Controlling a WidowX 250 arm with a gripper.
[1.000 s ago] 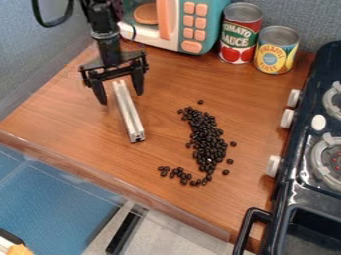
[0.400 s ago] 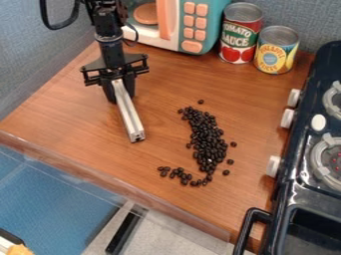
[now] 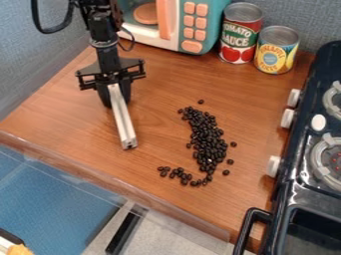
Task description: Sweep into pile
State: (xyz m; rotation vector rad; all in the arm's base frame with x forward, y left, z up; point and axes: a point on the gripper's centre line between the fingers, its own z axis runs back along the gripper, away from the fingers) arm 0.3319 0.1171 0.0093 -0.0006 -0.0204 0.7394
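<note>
At the upper left of the wooden surface, the black gripper [image 3: 115, 94] is shut on the upper end of a silver metal bar [image 3: 123, 119]. The bar's free end points toward the front edge, left of the beans. Dark beans [image 3: 208, 137] lie in a curved band right of the bar, with a thinner trail bending left at its lower end. A few single beans sit apart around the band.
A toy microwave [image 3: 203, 25], a red tomato can [image 3: 240, 34] and a yellow can [image 3: 275, 50] stand along the back. The toy stove [image 3: 293, 184] with white knobs borders the right side. The wooden surface [image 3: 73, 134] ends at a front-left edge.
The gripper's fingers have closed on the bar. Since then the bar has shifted slightly left, its free end moving left and toward the front edge. The beans have not moved.
</note>
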